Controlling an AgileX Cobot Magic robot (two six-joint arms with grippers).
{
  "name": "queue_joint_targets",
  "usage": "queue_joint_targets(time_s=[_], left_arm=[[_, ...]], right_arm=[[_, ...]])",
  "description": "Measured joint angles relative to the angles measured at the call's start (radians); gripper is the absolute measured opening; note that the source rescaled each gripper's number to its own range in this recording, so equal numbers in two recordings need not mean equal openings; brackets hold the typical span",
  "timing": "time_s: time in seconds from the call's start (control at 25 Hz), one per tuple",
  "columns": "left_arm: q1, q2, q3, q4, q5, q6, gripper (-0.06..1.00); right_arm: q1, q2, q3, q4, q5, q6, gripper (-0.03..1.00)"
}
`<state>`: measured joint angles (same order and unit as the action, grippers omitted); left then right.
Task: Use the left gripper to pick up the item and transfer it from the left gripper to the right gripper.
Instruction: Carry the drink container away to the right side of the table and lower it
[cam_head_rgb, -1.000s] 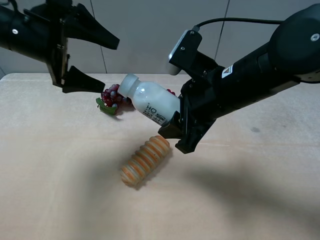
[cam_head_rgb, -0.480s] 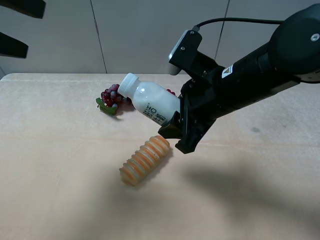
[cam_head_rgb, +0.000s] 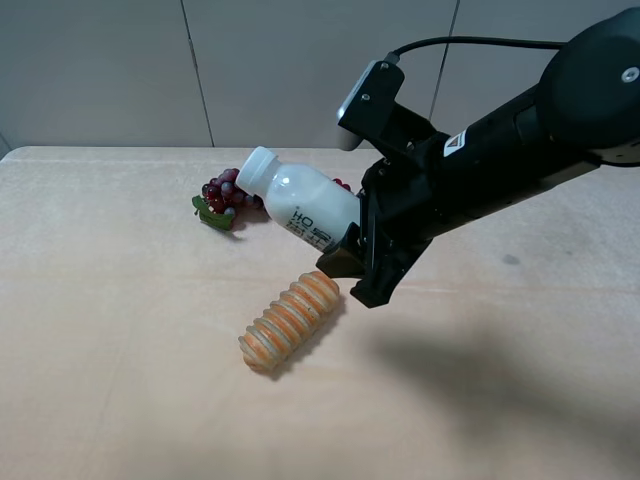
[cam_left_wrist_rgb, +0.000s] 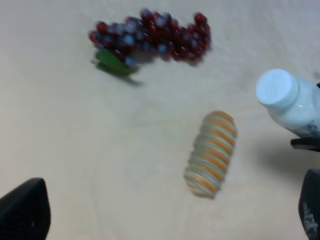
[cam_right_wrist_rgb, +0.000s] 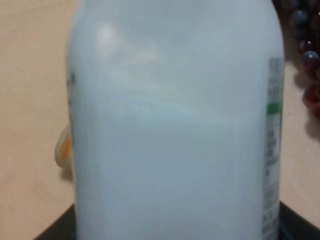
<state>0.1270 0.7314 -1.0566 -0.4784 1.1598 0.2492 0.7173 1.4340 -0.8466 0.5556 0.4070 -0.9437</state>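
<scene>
The item, a small white bottle (cam_head_rgb: 300, 205) with a white screw cap and black label text, is held tilted above the table, cap toward the left. My right gripper (cam_head_rgb: 352, 268), on the bulky black arm with the light-grey module, is shut on the bottle's base end. In the right wrist view the bottle (cam_right_wrist_rgb: 175, 125) fills the frame. My left gripper (cam_left_wrist_rgb: 167, 205) is out of the exterior view. Its wrist view shows its two fingertips (cam_left_wrist_rgb: 25, 207) far apart and empty, high above the table, with the bottle's cap (cam_left_wrist_rgb: 277, 90) at the side.
An orange ridged bread roll (cam_head_rgb: 290, 320) lies on the table (cam_head_rgb: 120, 350) just below the right gripper; it also shows in the left wrist view (cam_left_wrist_rgb: 211, 154). A red grape bunch (cam_head_rgb: 222, 197) lies behind the bottle, also in the left wrist view (cam_left_wrist_rgb: 150, 37).
The left arm, open, has pulled back up and to the left until it left the exterior view. The right arm and the bottle have not moved.
</scene>
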Motion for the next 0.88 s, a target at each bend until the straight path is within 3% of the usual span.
queue_joint_targets(time_s=[0.24, 0.52, 0.88], left_arm=[[-0.044, -0.167, 0.043, 0.026, -0.006, -0.027, 1.00], [-0.048, -0.441, 0.221, 0.115, -0.008, -0.054, 1.00], [-0.048, -0.728, 0.329, 0.434, 0.004, -0.178, 1.00]], right_arm=[[0.000, 0.000, 0.000, 0.000, 0.001, 0.008, 0.09], [0.000, 0.000, 0.000, 0.000, 0.001, 0.016, 0.09], [0.000, 0.000, 0.000, 0.000, 0.001, 0.016, 0.09]])
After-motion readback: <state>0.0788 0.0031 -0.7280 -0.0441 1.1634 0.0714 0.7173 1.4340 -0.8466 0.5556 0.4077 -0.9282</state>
